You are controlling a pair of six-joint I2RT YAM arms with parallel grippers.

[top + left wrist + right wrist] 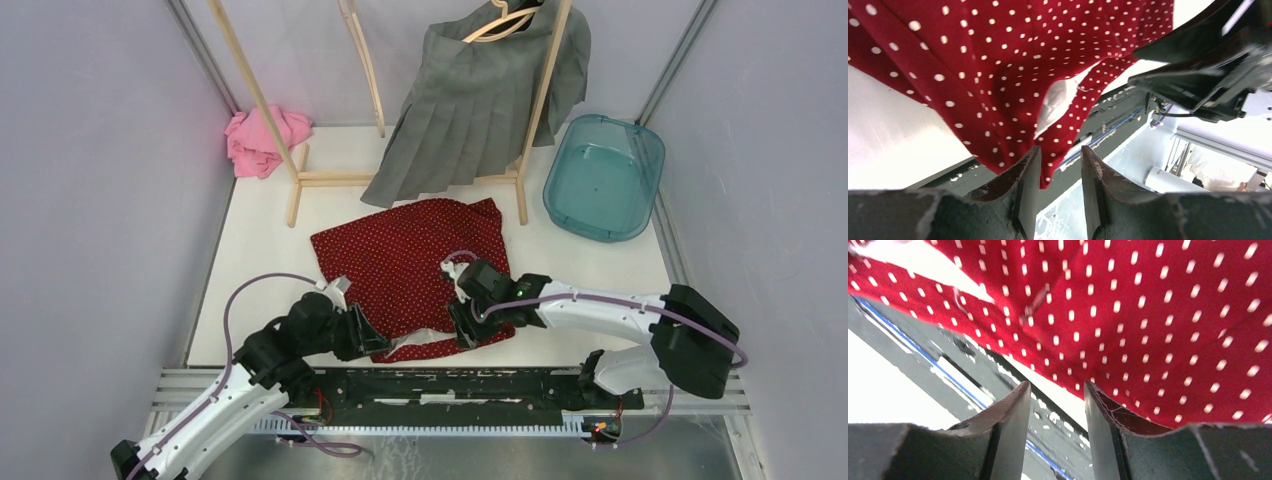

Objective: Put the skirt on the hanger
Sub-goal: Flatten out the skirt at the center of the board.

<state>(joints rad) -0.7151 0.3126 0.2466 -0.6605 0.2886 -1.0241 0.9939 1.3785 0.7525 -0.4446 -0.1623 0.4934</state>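
Left claw [1060,150] stands spread, its two dark fingers apart; the near hem of the red, white-dotted fabric skirt [410,255] droops toward the gap but is not pinched. Right claw [1057,385] is spread too, with nothing between its fingers, just beside the same hem. The skirt lies rumpled on the white worktop [260,290], its near edge, where a white lining shows, reaching the worktop's front edge between the two claws. Behind it a grey pleated skirt [470,110] hangs from a pale wooden hanger [500,22] on a wooden rack [250,90]. A crumpled pink cloth [262,140] lies rear left, and a teal plastic tub [605,175] sits rear right.
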